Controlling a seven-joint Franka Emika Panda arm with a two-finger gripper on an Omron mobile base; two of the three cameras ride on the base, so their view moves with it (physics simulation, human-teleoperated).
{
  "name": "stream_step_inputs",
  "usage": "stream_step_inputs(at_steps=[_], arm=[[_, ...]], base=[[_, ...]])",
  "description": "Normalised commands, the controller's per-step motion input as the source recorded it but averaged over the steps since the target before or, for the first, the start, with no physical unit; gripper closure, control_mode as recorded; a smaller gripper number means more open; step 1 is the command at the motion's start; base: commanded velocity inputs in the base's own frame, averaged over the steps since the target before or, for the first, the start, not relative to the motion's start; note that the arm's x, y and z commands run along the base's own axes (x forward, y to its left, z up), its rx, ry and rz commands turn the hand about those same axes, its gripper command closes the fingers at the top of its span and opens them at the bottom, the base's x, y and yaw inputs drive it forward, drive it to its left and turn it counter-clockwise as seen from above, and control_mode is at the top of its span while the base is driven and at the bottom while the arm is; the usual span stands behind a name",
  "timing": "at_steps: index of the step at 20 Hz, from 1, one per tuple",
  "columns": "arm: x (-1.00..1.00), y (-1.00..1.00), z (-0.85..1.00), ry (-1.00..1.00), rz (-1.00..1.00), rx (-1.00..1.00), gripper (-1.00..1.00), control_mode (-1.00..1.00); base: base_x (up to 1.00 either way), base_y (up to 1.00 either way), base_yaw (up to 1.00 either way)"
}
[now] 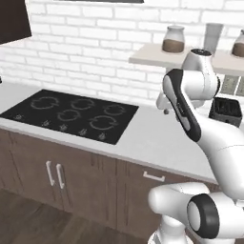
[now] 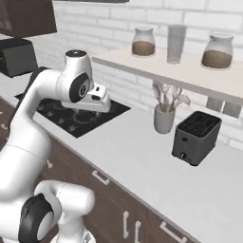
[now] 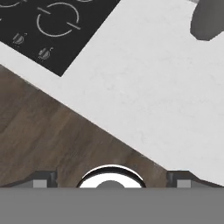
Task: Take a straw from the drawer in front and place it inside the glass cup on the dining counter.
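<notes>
White stone counter (image 1: 143,138) runs under the raised gripper (image 3: 111,177), whose jaws stand wide apart and hold nothing. The hand hangs above the front edge of this counter, just beside the black cooktop (image 1: 71,114), and looks straight down. The drawer (image 1: 155,183) with its short silver handle (image 1: 153,177) sits closed under the counter edge, so the straw is probably inside and I cannot see it. The task seems to be at its very start: reaching for the drawer. The next move calls for lowering the hand in front of the handle, closing on it and pulling outward.
</notes>
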Motion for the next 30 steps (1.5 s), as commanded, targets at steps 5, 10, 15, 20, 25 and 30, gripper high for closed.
stream_step_inputs(at_steps=[5,10,15,20,25,30], arm=[[0.00,0.00,0.00,0.00,0.00,0.00,-1.00,1.00],[0.00,0.00,0.00,0.00,0.00,0.00,-1.00,1.00],[0.00,0.00,0.00,0.00,0.00,0.00,-1.00,1.00],[0.00,0.00,0.00,0.00,0.00,0.00,-1.00,1.00],[0.00,0.00,0.00,0.00,0.00,0.00,-1.00,1.00],[0.02,-0.06,-0.01,0.00,0.13,0.00,-1.00,-1.00]], base=[[-0.01,-0.59,0.71],[-0.30,-0.28,0.49],[-0.57,-0.26,0.20],[-0.73,-0.32,0.09],[-0.48,-0.24,0.09],[0.00,-0.10,0.07]])
